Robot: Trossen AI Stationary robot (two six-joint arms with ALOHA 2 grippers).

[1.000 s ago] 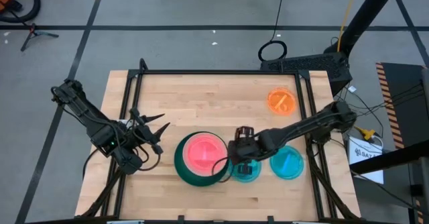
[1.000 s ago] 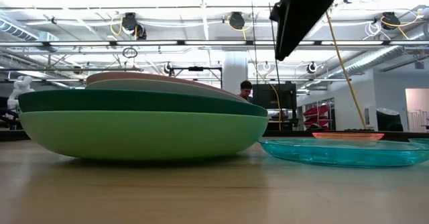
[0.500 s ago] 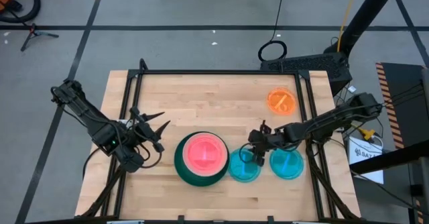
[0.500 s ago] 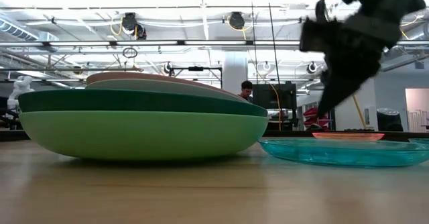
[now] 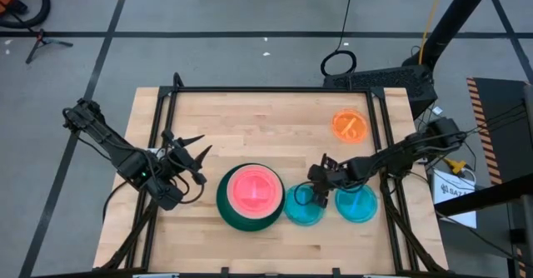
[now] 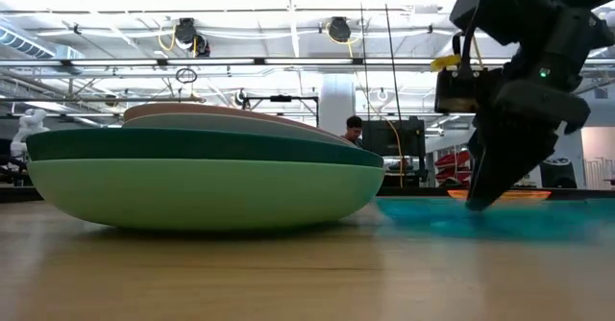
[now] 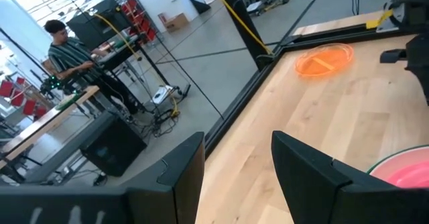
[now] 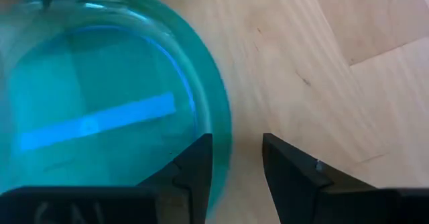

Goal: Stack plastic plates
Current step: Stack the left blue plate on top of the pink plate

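A stack of plates (image 5: 250, 196) sits near the table's front middle, hot pink on top and dark green at the rim; the low view shows its light green bottom plate (image 6: 202, 191) on the wood. Two translucent blue plates lie right of it, one (image 5: 301, 207) close to the stack and one (image 5: 360, 203) farther right. A bright orange plate (image 5: 350, 126) lies far right. My right gripper (image 5: 320, 196) is open, low over the nearer blue plate's far rim, one finger on each side. My left gripper (image 5: 198, 156) is open, left of the stack. My right gripper comes down from above with its fingers (image 8: 201, 160) astride the nearer blue plate's rim (image 8: 226, 127), one finger over the plate's inside and one over the wood outside. The plate lies flat on the table. Whether the fingers touch the rim, I cannot tell.
Bare wood (image 5: 250, 124) fills the far half of the table, left of the orange plate. A raised dark frame (image 5: 266, 89) runs along the table's far and side edges. A person (image 7: 67, 49) works at a bench beyond the table.
My right gripper has moved from the stack's right edge toward the table's right, turned, and come down from high above to the nearer blue plate's rim. My left arm has kept still.
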